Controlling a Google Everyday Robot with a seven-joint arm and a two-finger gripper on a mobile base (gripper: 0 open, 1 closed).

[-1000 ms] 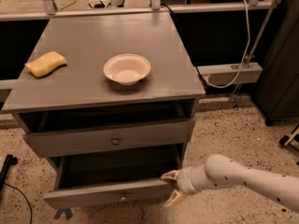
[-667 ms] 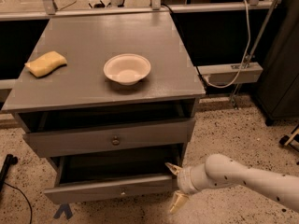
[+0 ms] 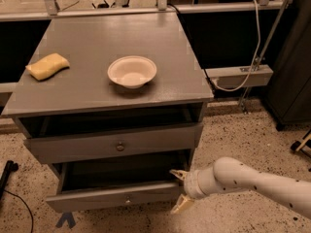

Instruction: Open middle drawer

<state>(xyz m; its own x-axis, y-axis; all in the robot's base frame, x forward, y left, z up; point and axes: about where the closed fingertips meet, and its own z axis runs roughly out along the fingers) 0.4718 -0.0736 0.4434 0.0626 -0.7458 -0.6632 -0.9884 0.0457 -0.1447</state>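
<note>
The middle drawer [image 3: 97, 198] stood pulled out, the right end of its front between the spread fingers of my gripper [image 3: 174, 191]. Up and left of the gripper, the top drawer [image 3: 87, 147] sat ajar. Farther above, a bowl [image 3: 131, 72] and a sponge [image 3: 47, 66] lay on the cabinet [image 3: 97, 33].

High frontal view; gripper [image 3: 178, 191] lower right
</note>
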